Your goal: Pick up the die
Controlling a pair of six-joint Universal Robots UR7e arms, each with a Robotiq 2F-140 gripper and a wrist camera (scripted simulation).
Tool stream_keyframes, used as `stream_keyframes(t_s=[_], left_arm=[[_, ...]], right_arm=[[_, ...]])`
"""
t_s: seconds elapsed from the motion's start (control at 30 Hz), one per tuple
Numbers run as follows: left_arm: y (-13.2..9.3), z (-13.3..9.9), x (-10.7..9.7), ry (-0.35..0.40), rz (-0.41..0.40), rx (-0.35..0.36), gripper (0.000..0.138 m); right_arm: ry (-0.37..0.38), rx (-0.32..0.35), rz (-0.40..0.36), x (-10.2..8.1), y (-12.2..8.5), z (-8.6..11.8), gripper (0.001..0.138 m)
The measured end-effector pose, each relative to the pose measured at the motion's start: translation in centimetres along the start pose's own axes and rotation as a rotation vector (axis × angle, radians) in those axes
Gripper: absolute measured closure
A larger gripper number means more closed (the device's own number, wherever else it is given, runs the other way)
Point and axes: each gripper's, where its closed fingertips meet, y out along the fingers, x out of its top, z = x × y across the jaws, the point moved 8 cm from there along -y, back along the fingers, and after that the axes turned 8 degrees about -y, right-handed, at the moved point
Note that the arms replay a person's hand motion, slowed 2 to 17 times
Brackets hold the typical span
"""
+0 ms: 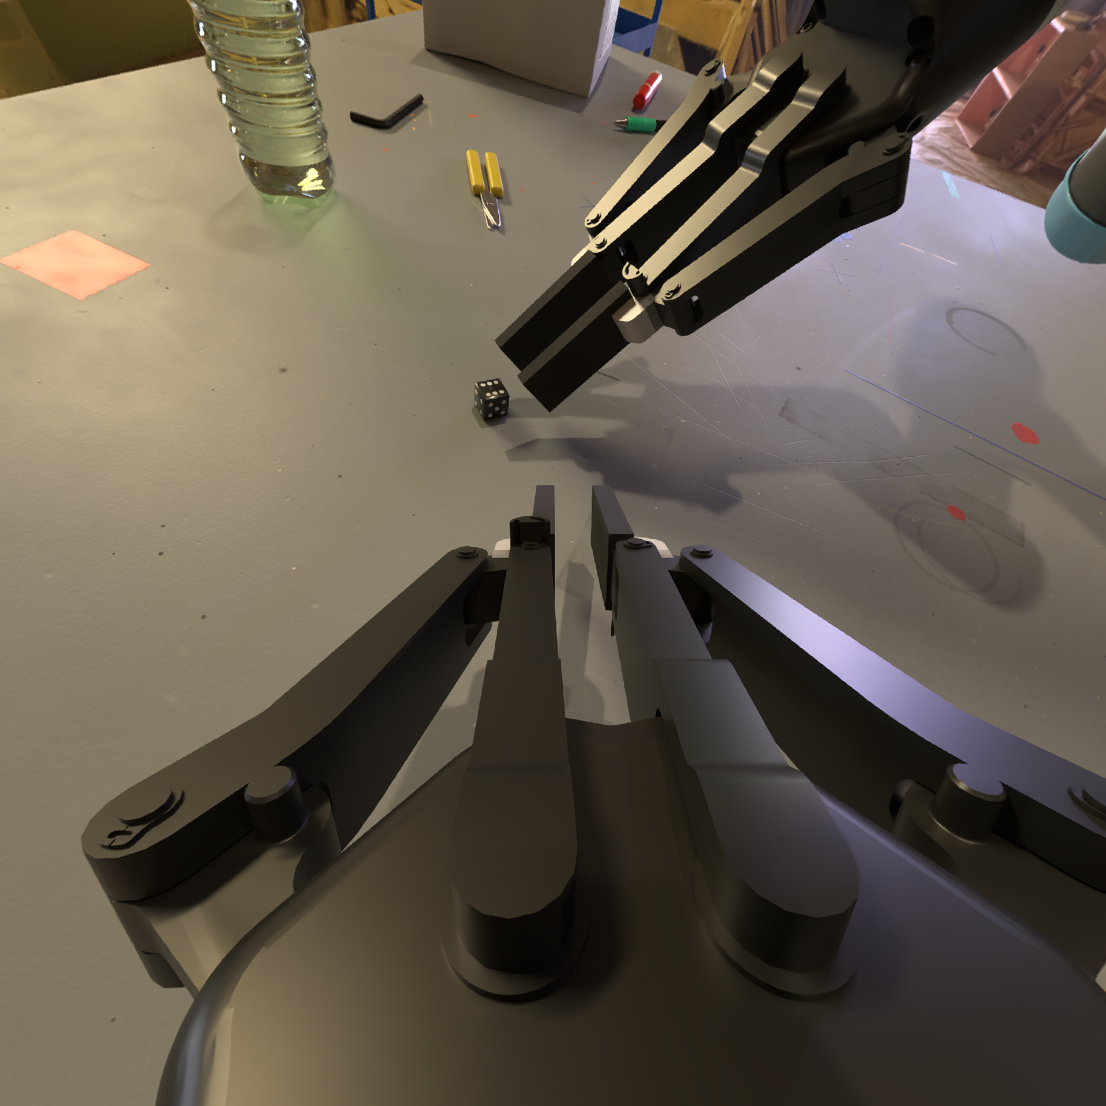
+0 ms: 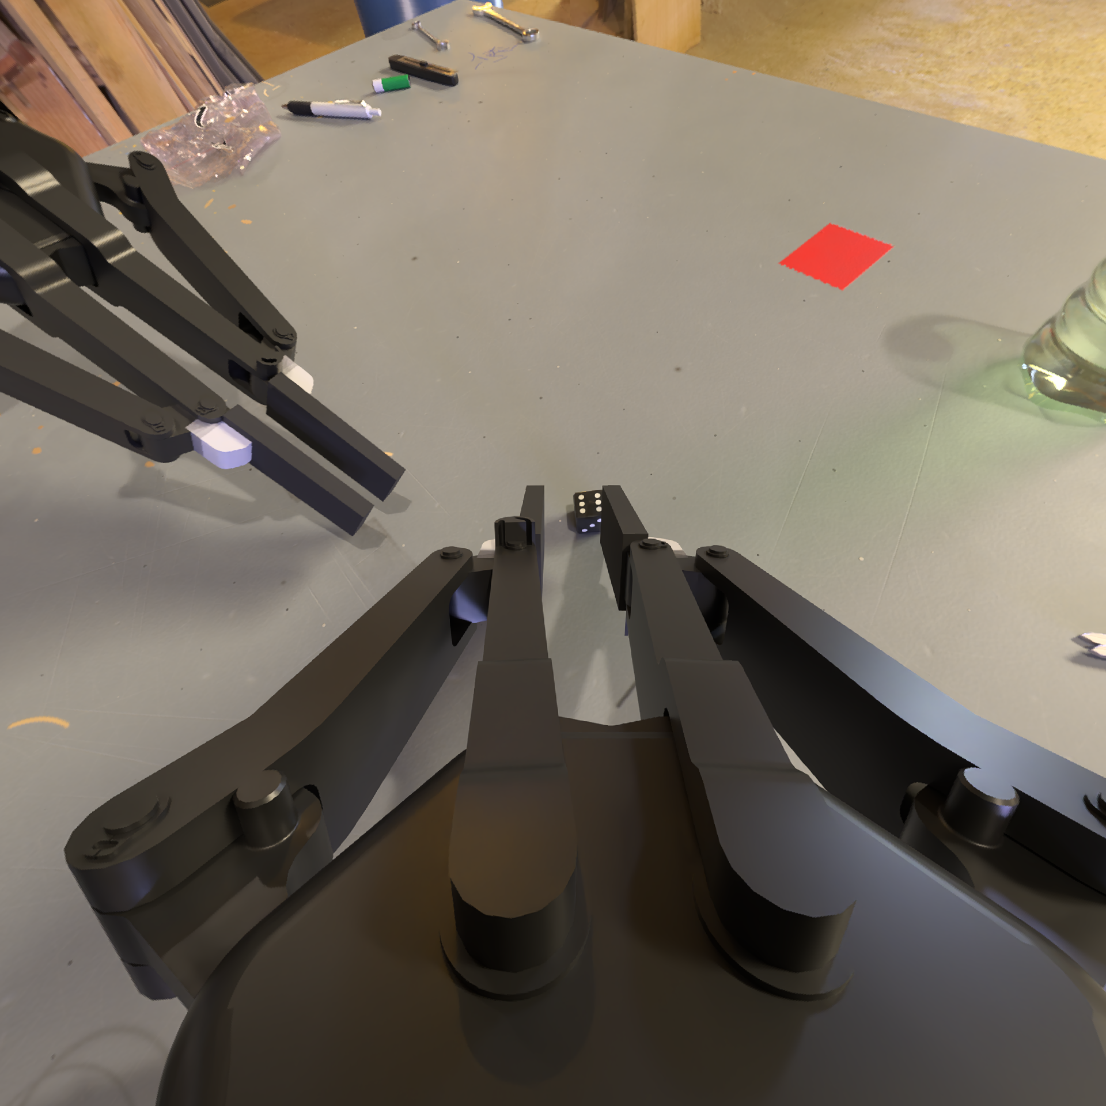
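The small black die with white pips (image 2: 588, 510) sits on the grey counter (image 2: 598, 299), just beyond the right claw's (image 2: 573, 500) narrowly parted fingertips; the left claw (image 1: 565, 500) is also narrow, holding nothing.

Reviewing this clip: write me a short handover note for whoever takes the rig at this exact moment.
Right gripper: narrowly open, holding nothing, low over the grey table, tips close beside the die; from the left wrist view they look just short of it.
Left gripper: narrowly open, empty, aimed at the die from a little way back.
Die: black, white pips, resting on the table, not gripped.
Under way: right arm's approach.
Still to do: straddle the die, close, lift.
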Motion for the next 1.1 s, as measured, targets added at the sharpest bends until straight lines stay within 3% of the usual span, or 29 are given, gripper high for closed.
stream_keyframes(t_s=[0.67, 1.1], left_arm=[[-1.1, -0.5, -0.3, -0.045, -0.042, 0.009, 0.122], [-1.8, -0.5, -0.4, -0.023, -0.050, 0.025, 0.122]], right_arm=[[-0.071, -0.019, 0.049, 0.1, 2.2, -0.9, 0.113], [-0.098, -0.015, 0.046, 0.4, 2.7, -0.8, 0.120]])
